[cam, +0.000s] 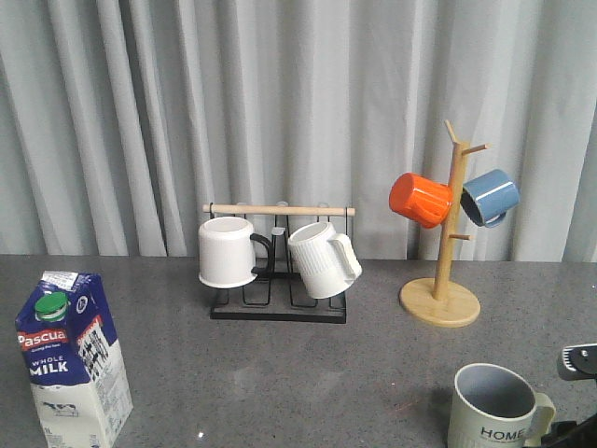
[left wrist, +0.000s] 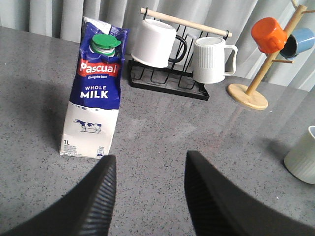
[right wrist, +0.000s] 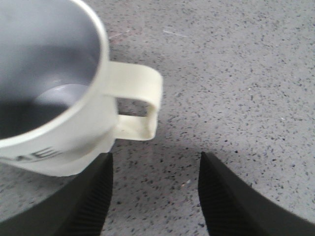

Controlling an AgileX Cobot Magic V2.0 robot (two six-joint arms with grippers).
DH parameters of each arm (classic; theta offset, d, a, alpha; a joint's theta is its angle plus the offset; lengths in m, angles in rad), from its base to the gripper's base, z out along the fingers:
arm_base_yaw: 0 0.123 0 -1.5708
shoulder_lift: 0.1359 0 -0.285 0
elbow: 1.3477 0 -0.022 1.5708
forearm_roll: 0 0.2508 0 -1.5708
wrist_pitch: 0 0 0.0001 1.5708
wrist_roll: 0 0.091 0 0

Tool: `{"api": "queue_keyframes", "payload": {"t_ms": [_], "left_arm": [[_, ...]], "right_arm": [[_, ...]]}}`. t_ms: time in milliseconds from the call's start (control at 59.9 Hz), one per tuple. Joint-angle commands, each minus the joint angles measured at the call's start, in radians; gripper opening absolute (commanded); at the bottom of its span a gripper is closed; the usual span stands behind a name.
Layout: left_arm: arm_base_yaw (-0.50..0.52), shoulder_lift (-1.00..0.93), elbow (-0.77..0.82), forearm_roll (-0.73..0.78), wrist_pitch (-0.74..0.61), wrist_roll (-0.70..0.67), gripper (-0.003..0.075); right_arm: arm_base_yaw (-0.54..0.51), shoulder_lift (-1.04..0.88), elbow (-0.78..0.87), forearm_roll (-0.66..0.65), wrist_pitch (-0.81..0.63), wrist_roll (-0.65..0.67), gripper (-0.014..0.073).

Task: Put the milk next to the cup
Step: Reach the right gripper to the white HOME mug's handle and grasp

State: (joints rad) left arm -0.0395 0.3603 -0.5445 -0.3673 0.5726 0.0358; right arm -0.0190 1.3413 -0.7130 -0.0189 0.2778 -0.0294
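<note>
Milk (cam: pixel 73 359) stands upright at the near left of the grey table (cam: pixel 280 373), long axis vertical, green cap up, printed face toward the robot. Cup (cam: pixel 494 408) sits at the near right, mouth up, handle pointing toward the right edge — carton and cup are well apart, with bare tabletop between them. Left gripper (left wrist: pixel 147 196): fingers apart, nothing held; in the left wrist view the carton stands ahead of the fingers and off to one side, not between them, and not touching either. Right gripper (right wrist: pixel 152 196): fingers also apart, empty, hovering just beside the cup's handle (right wrist: pixel 138 105), which lies ahead of the gap rather than inside it. Judgement: the left arm is the nearer one to the carton, so the pick falls to it; the gripper would need to shift sideways to centre on the carton body, then close across the narrow sides below the gable. The carton is tall over a small base, so a nudge high up could tip it. Mug rack (cam: pixel 278 266) and wooden mug tree (cam: pixel 443 233) stand at the back, clear of the direct line from carton to cup.
</note>
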Motion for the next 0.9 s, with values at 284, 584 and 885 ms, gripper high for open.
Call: {"api": "queue_keyframes", "payload": {"t_ms": [284, 584, 885], "left_arm": [[-0.003, 0.018, -0.031, -0.013, -0.065, 0.000, 0.0328], [-0.003, 0.018, -0.031, -0.013, -0.065, 0.000, 0.0328], [-0.003, 0.018, -0.031, -0.013, -0.064, 0.000, 0.0328]], "right_arm": [[-0.049, 0.019, -0.079, 0.071, 0.062, -0.011, 0.0381], [-0.048, 0.019, -0.079, 0.154, 0.072, -0.104, 0.0381], [-0.048, 0.024, -0.080, 0.234, -0.014, -0.191, 0.0381]]}}
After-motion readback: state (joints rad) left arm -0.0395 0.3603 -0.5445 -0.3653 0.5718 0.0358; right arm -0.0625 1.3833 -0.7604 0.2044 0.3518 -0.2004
